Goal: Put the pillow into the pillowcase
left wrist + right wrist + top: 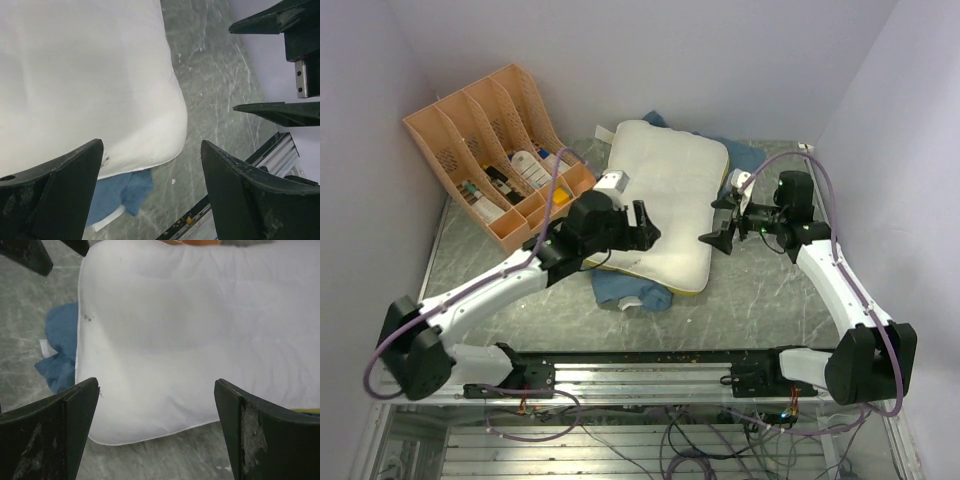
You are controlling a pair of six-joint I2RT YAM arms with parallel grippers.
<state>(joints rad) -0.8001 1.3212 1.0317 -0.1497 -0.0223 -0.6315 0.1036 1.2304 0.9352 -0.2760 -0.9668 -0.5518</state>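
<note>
The cream-white pillow (665, 190) lies in the middle of the table on top of the blue pillowcase (632, 290). The case shows only at the pillow's near left corner and far right edge. My left gripper (646, 226) hovers over the pillow's near left part, open and holding nothing. In the left wrist view its fingers (75, 170) frame the pillow's (85, 75) rounded corner and a fold of pillowcase (120, 192). My right gripper (718, 220) is open beside the pillow's right edge. The right wrist view shows the pillow (200, 315) ahead of the right gripper (156, 381), with pillowcase (60, 350) at left.
An orange slotted file organizer (495, 150) holding bottles stands at the back left, close to the left arm. A metal rail (650, 365) runs along the table's near edge. Lilac walls close in the back and both sides.
</note>
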